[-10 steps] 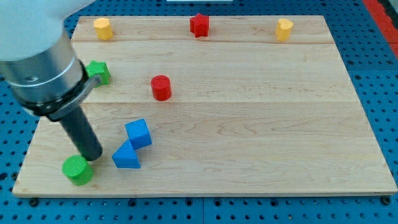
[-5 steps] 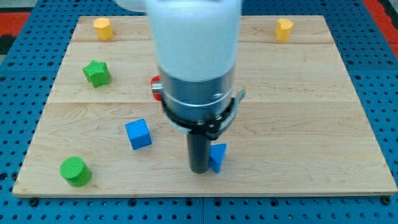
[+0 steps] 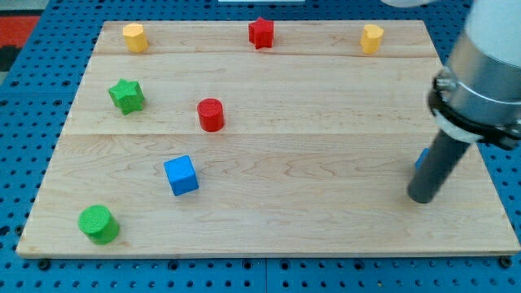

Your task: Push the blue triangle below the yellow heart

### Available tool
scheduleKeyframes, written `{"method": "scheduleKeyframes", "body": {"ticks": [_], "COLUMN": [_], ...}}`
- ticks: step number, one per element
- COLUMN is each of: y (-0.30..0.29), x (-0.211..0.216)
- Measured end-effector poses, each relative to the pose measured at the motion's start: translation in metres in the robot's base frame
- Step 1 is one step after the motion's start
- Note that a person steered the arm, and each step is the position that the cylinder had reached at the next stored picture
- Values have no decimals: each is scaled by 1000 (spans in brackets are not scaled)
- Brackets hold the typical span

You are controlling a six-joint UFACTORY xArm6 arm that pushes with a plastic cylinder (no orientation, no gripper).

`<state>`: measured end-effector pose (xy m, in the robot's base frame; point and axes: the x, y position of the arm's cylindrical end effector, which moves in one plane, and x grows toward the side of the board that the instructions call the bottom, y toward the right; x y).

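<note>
My tip rests on the board near the view's right edge, low down. The blue triangle is almost hidden behind the rod; only a sliver shows at the rod's left side, just above the tip. The yellow heart sits at the view's top right, well above the triangle and a little to its left.
A yellow block is at top left and a red star at top centre. A green star, a red cylinder, a blue cube and a green cylinder lie on the left half.
My tip has swept from the lower left to the right side of the board, carrying the blue triangle with it. The other blocks have not moved.
</note>
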<state>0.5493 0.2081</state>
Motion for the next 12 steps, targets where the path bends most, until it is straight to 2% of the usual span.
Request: {"method": "scheduleKeyframes", "body": {"ticks": [1, 2, 3, 5, 6, 8, 10, 11, 12], "y": [31, 0, -12, -57, -34, -84, -31, -35, -79], "x": [-14, -62, -72, -73, -89, -95, -127, -119, -117]}}
